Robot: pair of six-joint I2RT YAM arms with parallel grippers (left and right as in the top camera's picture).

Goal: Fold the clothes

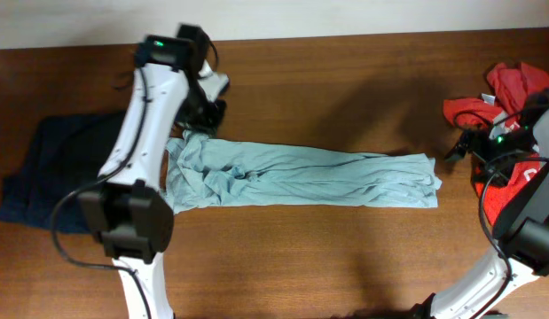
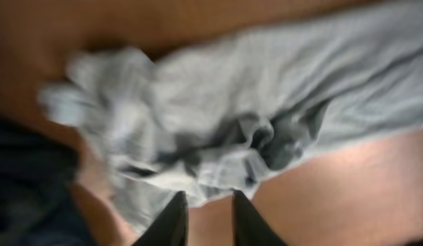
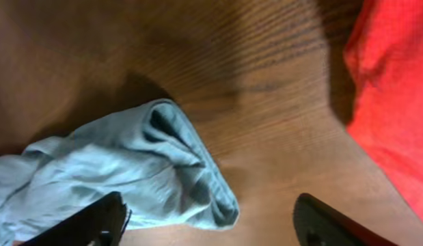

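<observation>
Three garments on the table (image 1: 345, 257), left to right: the navy one (image 1: 43, 168) is parked at the far left, then the left gripper (image 2: 208, 197) hangs over the teal shirt's (image 1: 301, 175) bunched left end, jaws a crack apart and empty. That shirt lies mid-table as a long narrow strip, I'd guess ready to fold end over end. The right gripper (image 3: 211, 225) sits wide open and empty by its right end, with the red shirt (image 1: 513, 89) heaped just beyond.

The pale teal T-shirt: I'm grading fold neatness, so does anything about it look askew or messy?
Yes. The plain pale teal short-sleeved T-shirt lies as a long strip across the wooden table, but its left end is bunched into crumpled lumps, wider than the rest; its right end curls over.
</observation>
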